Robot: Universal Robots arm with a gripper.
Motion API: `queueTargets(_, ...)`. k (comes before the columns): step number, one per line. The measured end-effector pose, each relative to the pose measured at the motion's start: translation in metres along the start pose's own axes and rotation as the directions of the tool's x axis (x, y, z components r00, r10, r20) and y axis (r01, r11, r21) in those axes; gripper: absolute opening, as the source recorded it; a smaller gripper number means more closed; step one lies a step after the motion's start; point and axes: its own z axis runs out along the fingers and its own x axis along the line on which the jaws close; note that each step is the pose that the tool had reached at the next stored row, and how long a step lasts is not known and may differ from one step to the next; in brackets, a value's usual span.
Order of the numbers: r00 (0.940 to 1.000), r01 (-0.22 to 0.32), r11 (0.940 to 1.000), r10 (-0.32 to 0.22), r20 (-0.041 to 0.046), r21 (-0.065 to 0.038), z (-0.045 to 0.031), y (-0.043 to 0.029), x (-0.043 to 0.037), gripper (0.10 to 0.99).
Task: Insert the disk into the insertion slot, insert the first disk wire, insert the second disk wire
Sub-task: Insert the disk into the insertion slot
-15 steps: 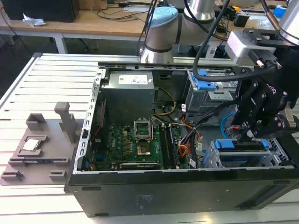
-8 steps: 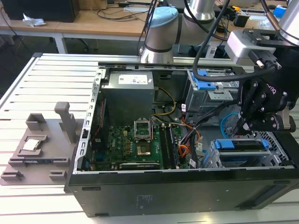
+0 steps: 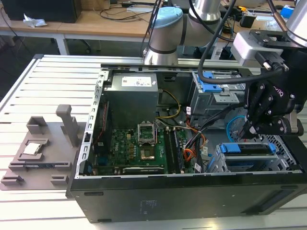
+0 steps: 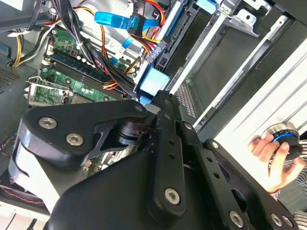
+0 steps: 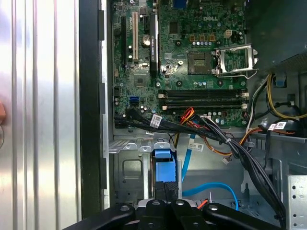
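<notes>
Blue disk (image 3: 247,148) edge w/ gripper (image 3: 248,132) above

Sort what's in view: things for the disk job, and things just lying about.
For the job: blue-framed disk; drive cage slot; red-orange wire; light blue cable.
Lying about: grey holder; power supply; circuit board; person's hand.

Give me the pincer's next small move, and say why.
Probably a short, gentle push further in: the shut pincer rests at the blue end of the disk, which lies in the insertion slot, and I cannot tell that it is fully seated.
</notes>
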Motion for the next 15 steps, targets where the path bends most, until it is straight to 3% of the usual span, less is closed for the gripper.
queueTargets(3,1.0,0.0,1.0,0.0,0.0003,0.0,0.0001,-0.002,0.0,0.106)
queueTargets(8,1.0,0.0,1.0,0.0,0.0001,0.0,-0.0006,-0.0181,-0.0021,0.106)
queueTargets(12,1.0,0.0,1.0,0.0,0.0002,-0.001,-0.0002,-0.0268,-0.0025,0.106)
queueTargets(15,1.0,0.0,1.0,0.0,-0.0001,-0.004,0.0046,-0.0316,-0.0026,0.106)
